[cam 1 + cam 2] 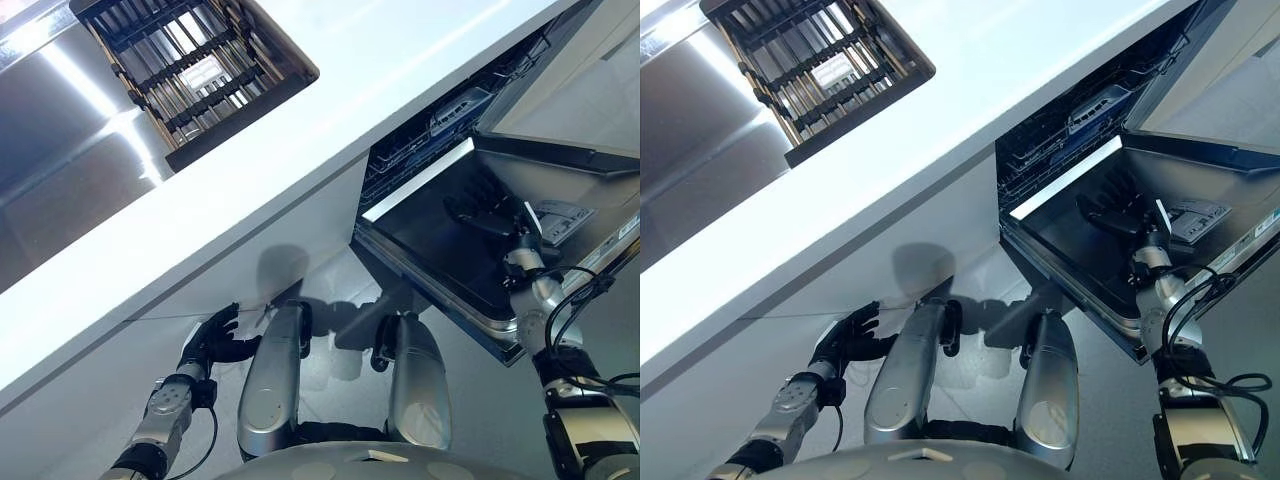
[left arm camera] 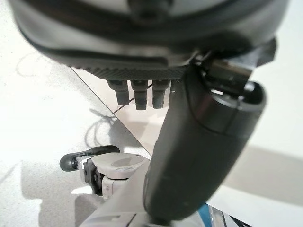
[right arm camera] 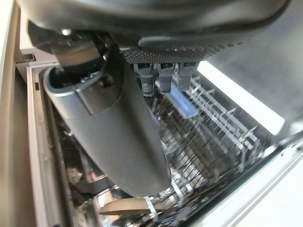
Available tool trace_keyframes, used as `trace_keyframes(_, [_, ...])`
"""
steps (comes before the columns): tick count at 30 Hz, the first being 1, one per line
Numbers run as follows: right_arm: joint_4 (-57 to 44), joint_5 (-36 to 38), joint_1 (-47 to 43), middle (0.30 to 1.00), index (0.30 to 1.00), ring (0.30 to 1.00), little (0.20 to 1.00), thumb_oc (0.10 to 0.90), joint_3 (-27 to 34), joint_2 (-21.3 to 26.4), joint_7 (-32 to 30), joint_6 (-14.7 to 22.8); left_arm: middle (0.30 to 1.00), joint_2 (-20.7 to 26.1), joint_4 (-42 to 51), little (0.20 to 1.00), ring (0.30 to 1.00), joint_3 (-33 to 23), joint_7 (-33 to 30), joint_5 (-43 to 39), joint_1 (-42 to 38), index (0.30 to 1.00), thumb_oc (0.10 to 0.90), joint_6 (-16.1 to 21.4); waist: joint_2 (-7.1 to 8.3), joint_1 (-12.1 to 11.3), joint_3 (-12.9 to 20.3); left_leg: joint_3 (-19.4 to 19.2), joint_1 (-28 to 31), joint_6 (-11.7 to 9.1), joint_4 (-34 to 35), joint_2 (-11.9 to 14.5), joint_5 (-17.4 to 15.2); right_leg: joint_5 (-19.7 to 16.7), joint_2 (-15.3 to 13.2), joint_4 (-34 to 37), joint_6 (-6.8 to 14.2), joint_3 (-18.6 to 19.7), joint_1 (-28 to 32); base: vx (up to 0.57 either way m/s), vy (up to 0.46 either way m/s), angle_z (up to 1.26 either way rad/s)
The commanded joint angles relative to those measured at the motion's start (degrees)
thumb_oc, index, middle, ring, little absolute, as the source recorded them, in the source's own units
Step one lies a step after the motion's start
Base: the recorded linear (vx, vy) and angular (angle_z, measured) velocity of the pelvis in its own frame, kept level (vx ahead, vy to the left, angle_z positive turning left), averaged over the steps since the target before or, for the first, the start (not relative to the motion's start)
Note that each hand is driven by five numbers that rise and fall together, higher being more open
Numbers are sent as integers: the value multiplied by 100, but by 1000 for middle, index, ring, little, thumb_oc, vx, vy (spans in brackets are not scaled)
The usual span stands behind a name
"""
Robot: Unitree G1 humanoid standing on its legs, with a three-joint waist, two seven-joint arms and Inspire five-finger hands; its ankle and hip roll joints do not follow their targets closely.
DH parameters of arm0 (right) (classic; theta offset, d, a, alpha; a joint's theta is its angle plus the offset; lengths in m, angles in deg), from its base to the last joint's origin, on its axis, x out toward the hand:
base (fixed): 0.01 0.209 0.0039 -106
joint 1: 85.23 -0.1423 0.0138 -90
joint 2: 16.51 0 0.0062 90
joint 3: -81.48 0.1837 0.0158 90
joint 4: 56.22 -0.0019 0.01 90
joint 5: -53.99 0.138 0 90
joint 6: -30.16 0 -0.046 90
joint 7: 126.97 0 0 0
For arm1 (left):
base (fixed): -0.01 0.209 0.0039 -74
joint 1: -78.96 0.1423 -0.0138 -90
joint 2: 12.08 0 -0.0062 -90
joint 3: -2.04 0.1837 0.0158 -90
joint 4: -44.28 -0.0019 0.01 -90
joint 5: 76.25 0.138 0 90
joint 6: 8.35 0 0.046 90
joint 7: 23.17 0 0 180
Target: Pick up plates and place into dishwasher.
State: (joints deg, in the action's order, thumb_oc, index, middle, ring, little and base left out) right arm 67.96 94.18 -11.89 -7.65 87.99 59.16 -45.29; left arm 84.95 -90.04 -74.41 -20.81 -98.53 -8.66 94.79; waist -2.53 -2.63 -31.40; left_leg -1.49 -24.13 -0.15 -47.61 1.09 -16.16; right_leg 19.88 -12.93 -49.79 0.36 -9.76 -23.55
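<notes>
White tabletop (image 1: 330, 90) running diagonally past a slatted dark drying rack (image 1: 195, 70), dishwasher (image 1: 430, 135) standing open with its steel door (image 1: 440, 240) lying down, right robot hand (image 1: 480, 212) hovering over the door with fingers relaxed and holding nothing, wire rack (image 3: 208, 127) lying beyond its fingertips, left robot hand (image 1: 215, 335) hanging low by the cabinet front, fingers loosely curled and empty, plates not discernible

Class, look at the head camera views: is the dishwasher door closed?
No. The dishwasher door hangs open, with the right hand above it and the rack visible inside.

The dishwasher rack (image 1: 430, 135) lies mostly hidden beneath the countertop (image 1: 330, 130).
</notes>
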Motion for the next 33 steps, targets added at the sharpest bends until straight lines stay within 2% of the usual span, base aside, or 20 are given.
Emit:
trace_keyframes(1, [-764, -432, 195, 900, 900, 900, 900, 800, 551, 40, -1129, 1249, 900, -252, 115, 900, 900, -159, 28, 291, 406, 900, 800, 602, 221, 217, 656, -300, 477, 526, 153, -1, -388, -272, 301, 192, -258, 78, 503, 18, -4, -7])
trace_keyframes(2, [-838, -491, 290, 900, 900, 900, 900, 800, 638, -3, -1237, 1302, 900, -281, 100, 900, 900, -162, 14, 305, 395, 900, 800, 598, 234, 271, 695, -308, 523, 519, 263, 6, -331, -334, 328, 296, -246, 94, 527, 25, -3, -16])
trace_keyframes(5, [-1044, -1126, 605, 900, 900, 900, 900, 800, 905, -51, -2068, 1439, 900, -367, -4, 900, 900, -161, 15, 351, 330, 900, 800, 627, 280, 443, 773, -354, 714, 488, 503, 66, -273, -429, 414, 571, -196, 184, 687, 28, -7, -32])
trace_keyframes(7, [-940, -995, 758, 900, 900, 900, 900, 800, 1230, 67, -2611, 1296, 900, -388, -86, 900, 900, -133, 65, 377, 267, 900, 800, 673, 315, 574, 848, -427, 864, 454, 668, 113, -230, -512, 479, 806, -155, 252, 821, 47, -17, -30])
trace_keyframes(9, [-780, -900, 812, 900, 900, 900, 900, 800, 1422, 155, -2757, 1282, 900, -386, -121, 900, 900, -99, 92, 357, 228, 900, 800, 710, 326, 634, 886, -480, 939, 431, 755, 139, -212, -546, 516, 934, -139, 274, 893, 41, -16, -20])
trace_keyframes(11, [-562, -923, 893, 900, 900, 900, 900, 800, 1637, 316, -3153, 1269, 900, -368, -137, 900, 900, -37, 126, 295, 173, 900, 800, 779, 330, 698, 918, -552, 1027, 406, 836, 157, -201, -576, 565, 1073, -135, 301, 987, 42, -8, -17])
trace_keyframes(13, [-381, -688, 960, 900, 900, 900, 900, 800, 1828, 423, -3330, 1219, 900, -342, -75, 900, 900, 10, 135, 261, 145, 900, 800, 787, 328, 738, 939, -600, 1040, 403, 818, 163, -246, -574, 579, 1087, -142, 313, 1000, 23, -1, -17])
trace_keyframes(17, [88, -466, 1014, 900, 900, 900, 900, 800, 2037, 508, -3456, 1372, 900, -294, -32, 900, 900, 94, 180, 208, 33, 900, 800, 801, 313, 777, 950, -650, 1016, 410, 761, 145, -294, -567, 599, 1051, -160, 337, 963, -4, -3, -6])
trace_keyframes(21, [391, -382, 1129, 900, 900, 900, 900, 800, 2014, 437, -3298, 1361, 900, -259, 42, 900, 900, 137, 246, 197, 19, 900, 800, 762, 283, 806, 947, -676, 1017, 390, 796, 118, -258, -613, 606, 1085, -153, 348, 948, -9, -3, -6])
trace_keyframes(23, [579, 45, 1132, 900, 900, 900, 900, 800, 1924, 387, -2643, 1126, 900, -244, 97, 900, 900, 149, 281, 210, 17, 900, 800, 728, 267, 804, 941, -676, 1015, 388, 798, 103, -246, -630, 601, 1107, -161, 345, 948, -3, -7, -10])
trace_keyframes(26, [1229, 1000, 1027, 900, 900, 900, 900, 800, 1616, 272, -1010, 286, 900, -212, 132, 900, 900, 133, 355, 270, -38, 900, 800, 649, 238, 735, 937, -640, 994, 384, 749, 60, -232, -640, 570, 1104, -192, 314, 960, 16, -23, -6])
trace_keyframes(27, [1291, 1016, 1011, 900, 900, 900, 900, 800, 1602, 277, -927, 294, 900, -208, 132, 900, 900, 134, 359, 270, -44, 900, 800, 645, 238, 732, 937, -637, 988, 383, 742, 58, -230, -638, 567, 1099, -194, 310, 957, 9, -30, -4])
trace_keyframes(29, [1716, 1309, 908, 900, 900, 900, 900, 800, 1451, 219, -139, -316, 900, -187, 127, 900, 900, 144, 409, 294, -103, 900, 800, 616, 219, 667, 938, -602, 967, 378, 698, 37, -214, -631, 545, 1066, -209, 277, 957, 13, -44, -7])
trace_keyframes(31, [2189, 1291, 749, 900, 900, 900, 900, 800, 1248, 149, 338, -729, 900, -156, 159, 900, 900, 190, 465, 362, -152, 900, 800, 575, 185, 575, 939, -563, 978, 389, 683, 12, -199, -630, 525, 1013, -219, 236, 956, 25, -61, -4])
trace_keyframes(33, [2486, 1287, 558, 900, 900, 900, 900, 800, 1063, 105, 776, -971, 900, -146, 160, 900, 900, 246, 478, 415, -180, 900, 800, 571, 153, 494, 922, -521, 970, 400, 646, -13, -207, -627, 505, 951, -221, 202, 951, 20, -58, 4])
